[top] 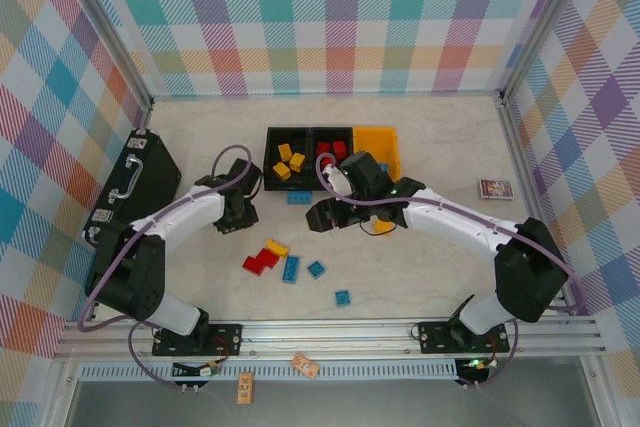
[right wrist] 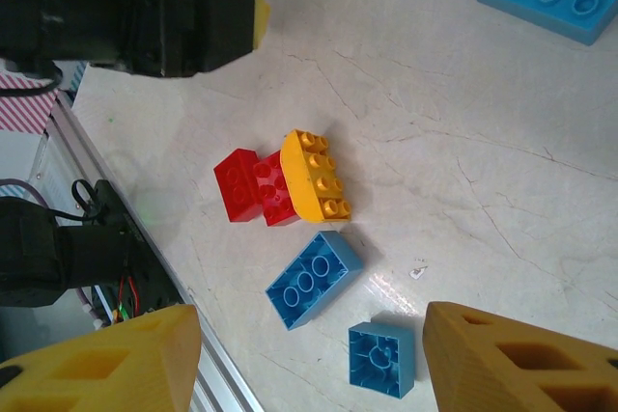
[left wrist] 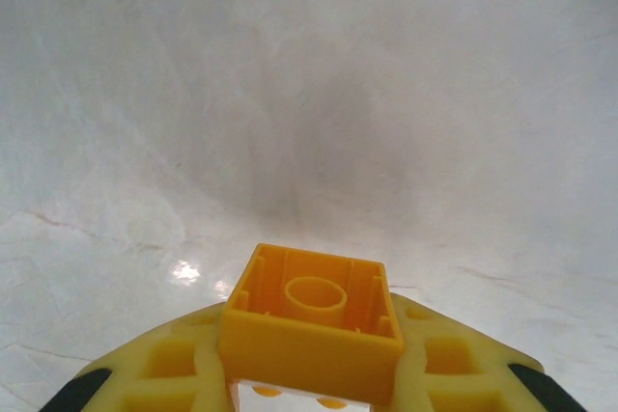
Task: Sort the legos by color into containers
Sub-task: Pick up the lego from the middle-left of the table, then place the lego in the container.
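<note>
Pale marble desk (top: 430, 277), checked walls close on three sides, open room front right. Left tool (left wrist: 309, 383) clamped on yellow lego (left wrist: 311, 314), plain from its wrist. Right tool (right wrist: 309, 369) apart over loose legos (right wrist: 290, 185). Containers (top: 330, 150) mid-desk, part filled.
</note>
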`<action>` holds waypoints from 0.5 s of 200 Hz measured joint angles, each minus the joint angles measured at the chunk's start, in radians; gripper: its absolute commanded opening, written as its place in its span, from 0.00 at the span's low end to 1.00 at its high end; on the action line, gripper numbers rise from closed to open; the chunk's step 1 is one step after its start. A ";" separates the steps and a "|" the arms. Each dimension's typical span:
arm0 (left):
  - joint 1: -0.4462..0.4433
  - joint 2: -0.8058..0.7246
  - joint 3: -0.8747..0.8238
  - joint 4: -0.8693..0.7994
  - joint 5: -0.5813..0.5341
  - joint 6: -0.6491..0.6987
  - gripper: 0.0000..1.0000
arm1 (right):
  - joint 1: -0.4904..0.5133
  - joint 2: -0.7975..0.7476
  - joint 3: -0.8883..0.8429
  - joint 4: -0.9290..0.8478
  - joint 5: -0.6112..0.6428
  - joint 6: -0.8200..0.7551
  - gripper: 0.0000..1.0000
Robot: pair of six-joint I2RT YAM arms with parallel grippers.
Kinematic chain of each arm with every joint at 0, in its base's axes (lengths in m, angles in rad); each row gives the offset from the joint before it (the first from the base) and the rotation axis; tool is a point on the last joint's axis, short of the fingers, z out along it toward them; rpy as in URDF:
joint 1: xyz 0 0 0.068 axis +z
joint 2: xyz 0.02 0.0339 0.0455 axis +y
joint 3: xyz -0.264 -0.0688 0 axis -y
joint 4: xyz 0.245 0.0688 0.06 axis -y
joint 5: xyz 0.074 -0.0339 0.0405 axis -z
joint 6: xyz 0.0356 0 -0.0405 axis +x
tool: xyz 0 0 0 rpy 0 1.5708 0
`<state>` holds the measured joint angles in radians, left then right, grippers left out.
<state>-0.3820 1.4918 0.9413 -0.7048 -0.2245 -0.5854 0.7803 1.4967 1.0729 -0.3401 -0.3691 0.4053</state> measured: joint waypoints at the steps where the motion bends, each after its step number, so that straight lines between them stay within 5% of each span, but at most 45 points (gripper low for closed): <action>1: -0.001 -0.001 0.005 -0.001 0.000 0.000 0.19 | 0.000 0.000 0.000 0.000 0.000 0.000 0.63; 49: -0.040 0.029 0.206 -0.025 0.037 0.009 0.19 | -0.033 -0.020 0.000 -0.006 0.023 0.005 0.63; 100: -0.075 0.235 0.459 -0.027 0.069 0.033 0.18 | -0.064 -0.073 -0.033 -0.024 0.060 0.027 0.63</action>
<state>-0.4572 1.7264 1.4006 -0.7315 -0.1558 -0.5526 0.7166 1.4235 1.0397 -0.3645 -0.3088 0.4328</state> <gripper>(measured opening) 0.280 0.627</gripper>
